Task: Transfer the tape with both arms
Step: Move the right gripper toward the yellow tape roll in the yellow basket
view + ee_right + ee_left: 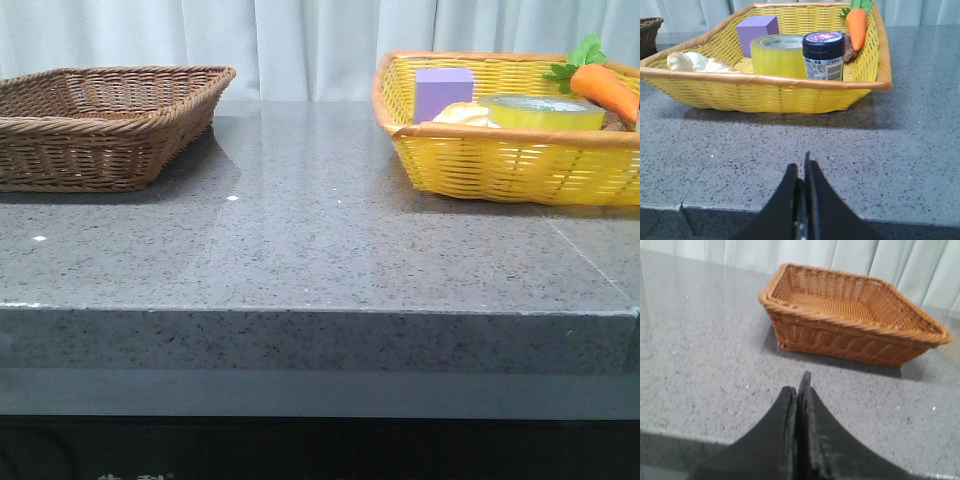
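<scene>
The yellow tape roll (pixel 542 111) lies flat in the yellow basket (pixel 500 160) at the far right of the table. In the right wrist view the tape (pixel 777 56) sits between a purple block and a dark jar. My right gripper (pixel 801 167) is shut and empty, low over the table's near edge, well short of the basket. My left gripper (pixel 797 385) is shut and empty, over bare table in front of the brown wicker basket (pixel 850 315). Neither arm shows in the front view.
The yellow basket also holds a purple block (pixel 757 32), a dark-lidded jar (pixel 823 55), a toy carrot (pixel 857 25) and a pale bread-like item (pixel 695 62). The brown basket (pixel 100 125) at far left looks empty. Grey stone table (pixel 320 230); white curtain behind.
</scene>
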Controlling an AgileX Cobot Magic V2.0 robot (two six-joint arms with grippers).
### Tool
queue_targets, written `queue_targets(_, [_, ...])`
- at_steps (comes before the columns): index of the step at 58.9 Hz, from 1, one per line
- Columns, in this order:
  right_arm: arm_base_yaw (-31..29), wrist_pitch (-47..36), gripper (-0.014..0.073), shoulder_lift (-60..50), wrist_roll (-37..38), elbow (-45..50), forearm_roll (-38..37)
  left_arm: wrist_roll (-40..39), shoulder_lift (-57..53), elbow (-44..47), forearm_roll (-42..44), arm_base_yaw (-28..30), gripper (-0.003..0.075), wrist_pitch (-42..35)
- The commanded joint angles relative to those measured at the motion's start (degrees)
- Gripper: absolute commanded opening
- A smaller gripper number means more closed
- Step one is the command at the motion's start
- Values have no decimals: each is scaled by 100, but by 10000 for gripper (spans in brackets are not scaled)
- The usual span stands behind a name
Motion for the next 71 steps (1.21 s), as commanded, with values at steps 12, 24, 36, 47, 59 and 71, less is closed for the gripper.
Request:
queue_targets(12, [-36,-1169,-90,-144,31,-499,32,-10,-27,-612,91,12,-20,-849])
queue_targets(24, [-36,-210,-88,485,31,-1814,44,-10,953,-2111,855,12,-20,-183])
queue_targets(36, [-36,398,-88,1910,31,-3092,56,-10,2603,-3014,855,12,-20,203])
queue_targets(47, [-36,515,-89,2744,31,-3592,80,-10,3092,-3146,855,12,-20,125])
queue_targets(59, [-36,493,42,2870,31,-3581,80,-10,3126,-3146,855,12,93,153])
queue_targets(71, [-36,585,512,2870,31,-3581,80,-10,3126,-3146,855,12,582,153])
